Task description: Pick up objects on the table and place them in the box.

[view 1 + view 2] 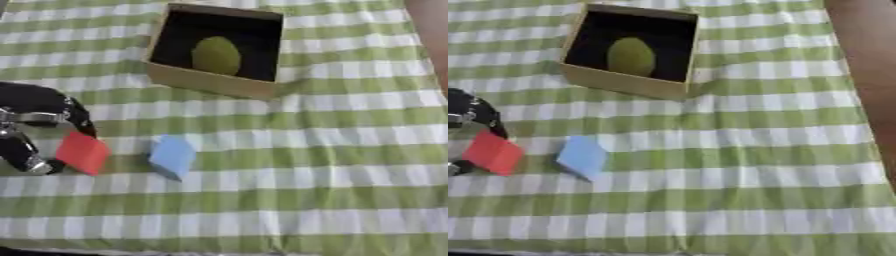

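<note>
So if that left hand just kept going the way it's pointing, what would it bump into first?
The red block, right at the left hand; whether they touch is unclear. To the right of it lies the blue block.

You have an open tan cardboard box (pixel 216 80) near the far edge of the bench, its inside dark, with a yellow-green egg-shaped object (pixel 216 55) lying in it. Nearer you, a red block (pixel 83 152) sits tilted at the left, touching your left robot hand (pixel 35 125), whose fingers curl around it. Just beside it on the right lies a light blue block (pixel 171 156), also tilted.
</note>
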Motion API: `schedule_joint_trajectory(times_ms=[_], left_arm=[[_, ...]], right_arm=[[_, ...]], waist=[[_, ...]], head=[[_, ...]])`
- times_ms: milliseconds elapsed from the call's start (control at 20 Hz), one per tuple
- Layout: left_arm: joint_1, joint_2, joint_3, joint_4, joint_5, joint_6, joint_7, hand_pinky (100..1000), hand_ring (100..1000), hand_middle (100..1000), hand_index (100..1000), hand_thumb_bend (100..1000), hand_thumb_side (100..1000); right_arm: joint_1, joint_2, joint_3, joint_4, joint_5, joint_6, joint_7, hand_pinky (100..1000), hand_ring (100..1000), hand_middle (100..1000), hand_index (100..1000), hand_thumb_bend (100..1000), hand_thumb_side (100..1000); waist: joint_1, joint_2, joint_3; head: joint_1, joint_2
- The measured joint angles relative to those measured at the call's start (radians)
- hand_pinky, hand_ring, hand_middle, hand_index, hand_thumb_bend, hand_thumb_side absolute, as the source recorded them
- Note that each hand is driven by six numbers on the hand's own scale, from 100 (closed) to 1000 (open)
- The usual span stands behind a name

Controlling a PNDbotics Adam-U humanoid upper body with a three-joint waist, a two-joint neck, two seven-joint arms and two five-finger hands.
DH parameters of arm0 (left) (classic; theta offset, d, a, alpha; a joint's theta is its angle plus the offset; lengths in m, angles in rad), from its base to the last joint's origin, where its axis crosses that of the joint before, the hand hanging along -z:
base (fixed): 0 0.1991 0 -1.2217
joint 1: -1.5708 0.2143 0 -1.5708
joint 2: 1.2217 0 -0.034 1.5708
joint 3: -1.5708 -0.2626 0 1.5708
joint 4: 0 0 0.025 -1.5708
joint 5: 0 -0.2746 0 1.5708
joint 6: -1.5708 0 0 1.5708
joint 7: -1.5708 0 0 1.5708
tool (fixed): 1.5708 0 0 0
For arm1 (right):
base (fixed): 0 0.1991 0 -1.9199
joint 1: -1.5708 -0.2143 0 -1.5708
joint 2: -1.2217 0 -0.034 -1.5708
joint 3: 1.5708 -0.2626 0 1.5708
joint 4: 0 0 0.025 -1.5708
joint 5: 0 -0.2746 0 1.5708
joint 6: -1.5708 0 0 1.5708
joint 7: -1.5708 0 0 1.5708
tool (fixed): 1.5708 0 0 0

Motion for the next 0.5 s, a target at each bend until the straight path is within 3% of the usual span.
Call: schedule_joint_trajectory(times_ms=[250,500], left_arm=[[-0.02,0.005,0.08,-0.109,0.009,0.039,0.034,798,722,590,740,172,100],[-0.184,-0.04,0.134,-0.1,0.022,0.078,0.028,802,725,593,742,164,100]], right_arm=[[0.007,0.001,-0.004,0.0,-0.003,0.004,0.0,865,873,586,831,100,470],[0.008,0.001,-0.004,0.0,-0.004,0.003,0.003,865,873,585,830,100,467]], waist=[[0.0,0.0,0.007],[0.001,0.0,0.01]], head=[[-0.001,0.0],[0.0,0.0]])
